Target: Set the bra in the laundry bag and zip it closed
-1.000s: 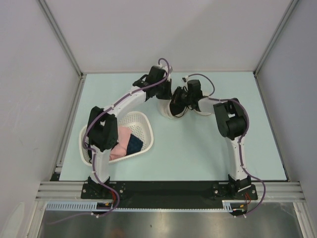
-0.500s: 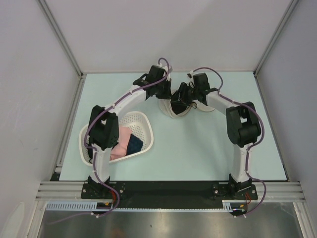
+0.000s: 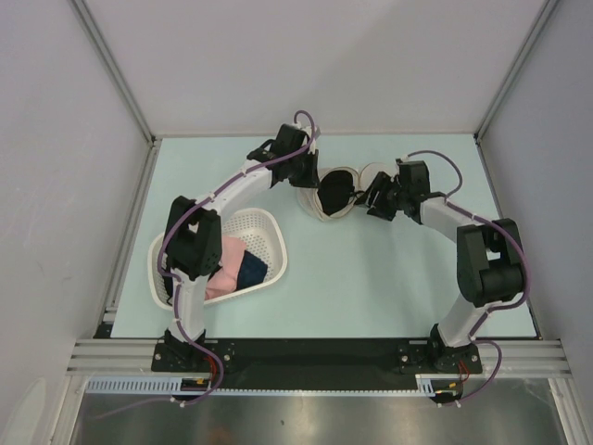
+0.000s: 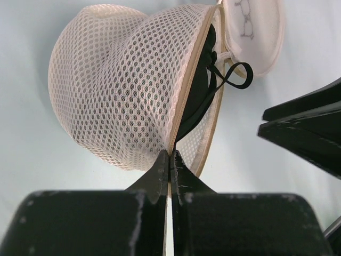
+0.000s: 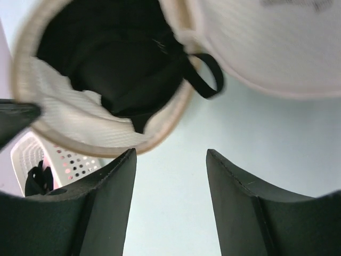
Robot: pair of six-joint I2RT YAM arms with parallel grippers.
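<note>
The laundry bag (image 3: 318,211) lies open at the back middle of the table, its round lid (image 3: 374,172) flipped off to the right. The black bra (image 3: 334,191) sits inside the mesh dome (image 4: 117,80), with one strap loop (image 4: 235,75) hanging over the rim. My left gripper (image 4: 170,155) is shut on the bag's zip rim at its near edge. My right gripper (image 5: 170,156) stands open and empty just right of the bag's mouth, over bare table. In the right wrist view the bra (image 5: 112,50) fills the opening, and its strap (image 5: 205,74) sticks out toward the lid (image 5: 266,45).
A white perforated basket (image 3: 266,219) stands at the left front, holding a pink garment (image 3: 228,260) and a dark navy cloth (image 3: 251,270). The left arm arches over it. Grey walls close in the table on three sides.
My right gripper has opened, let go inside the bag, and drawn back to the right, away from its mouth. The bra stays in the bag. The left gripper holds still.
</note>
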